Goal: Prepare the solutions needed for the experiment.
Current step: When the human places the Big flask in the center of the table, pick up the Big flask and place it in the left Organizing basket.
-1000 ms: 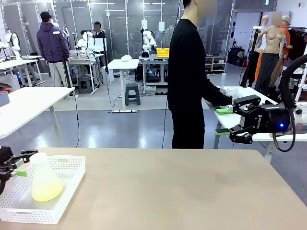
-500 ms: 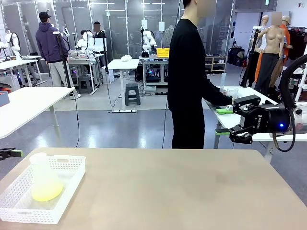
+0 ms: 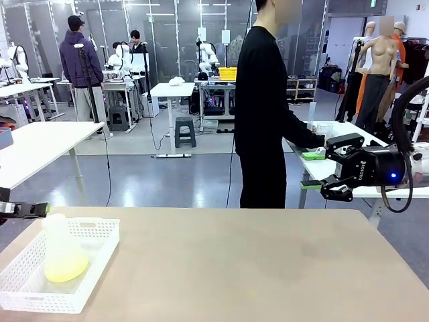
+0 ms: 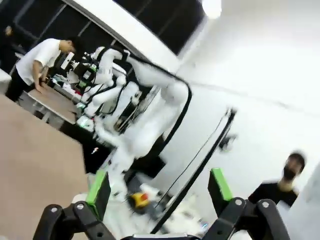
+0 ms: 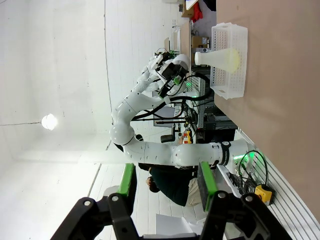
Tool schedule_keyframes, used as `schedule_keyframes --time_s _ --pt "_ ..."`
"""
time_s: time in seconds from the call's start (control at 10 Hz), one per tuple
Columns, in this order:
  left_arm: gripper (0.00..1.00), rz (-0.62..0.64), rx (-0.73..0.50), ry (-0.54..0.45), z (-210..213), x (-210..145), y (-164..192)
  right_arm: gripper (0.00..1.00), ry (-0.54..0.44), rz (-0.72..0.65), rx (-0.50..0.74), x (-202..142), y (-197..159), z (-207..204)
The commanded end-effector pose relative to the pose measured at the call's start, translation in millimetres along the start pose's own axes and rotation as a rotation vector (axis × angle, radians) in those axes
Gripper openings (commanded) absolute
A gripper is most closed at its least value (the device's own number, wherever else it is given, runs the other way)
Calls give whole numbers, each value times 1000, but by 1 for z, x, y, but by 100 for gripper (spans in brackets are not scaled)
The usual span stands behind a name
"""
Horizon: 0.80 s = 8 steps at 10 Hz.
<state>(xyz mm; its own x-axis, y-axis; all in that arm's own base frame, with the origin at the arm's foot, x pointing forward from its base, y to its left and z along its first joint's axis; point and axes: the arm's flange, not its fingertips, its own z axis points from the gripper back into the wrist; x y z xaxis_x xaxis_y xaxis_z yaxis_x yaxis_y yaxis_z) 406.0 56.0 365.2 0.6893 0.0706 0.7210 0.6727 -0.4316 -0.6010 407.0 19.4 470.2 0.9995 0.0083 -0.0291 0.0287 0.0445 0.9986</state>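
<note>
The flask of yellow solutions (image 3: 62, 255) is standing upright in the white basket (image 3: 100, 258) at the tabletop's (image 3: 255, 268) left edge. The left tool (image 3: 27, 209), jaws apart and empty, is hovering just at its ten o'clock, far nearer than the right tool (image 3: 333, 178), which is sitting part-open and empty well off at two o'clock.

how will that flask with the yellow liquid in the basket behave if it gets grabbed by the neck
The conical flask probably stays steady: its base is wide and the yellow solution sits low. It looks like frosted plastic, so likely light and fairly tough. The smooth, tapering neck may slip, and tilting would slosh the liquid.
</note>
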Motion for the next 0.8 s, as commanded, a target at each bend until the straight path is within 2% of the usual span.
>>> schedule_keyframes --time_s 0.0,0.1,0.3,0.7 --pt "100 174 98 -82 44 49 -74 63 4 2 4 -1 1 0" --pt "100 237 136 -86 42 53 -74 63 4 2 4 -1 1 0" --pt "100 403 105 -15 31 55 -86 63 4 2 4 -1 1 0" --pt "100 524 132 12 26 70 -88 63 4 2 4 -1 1 0"
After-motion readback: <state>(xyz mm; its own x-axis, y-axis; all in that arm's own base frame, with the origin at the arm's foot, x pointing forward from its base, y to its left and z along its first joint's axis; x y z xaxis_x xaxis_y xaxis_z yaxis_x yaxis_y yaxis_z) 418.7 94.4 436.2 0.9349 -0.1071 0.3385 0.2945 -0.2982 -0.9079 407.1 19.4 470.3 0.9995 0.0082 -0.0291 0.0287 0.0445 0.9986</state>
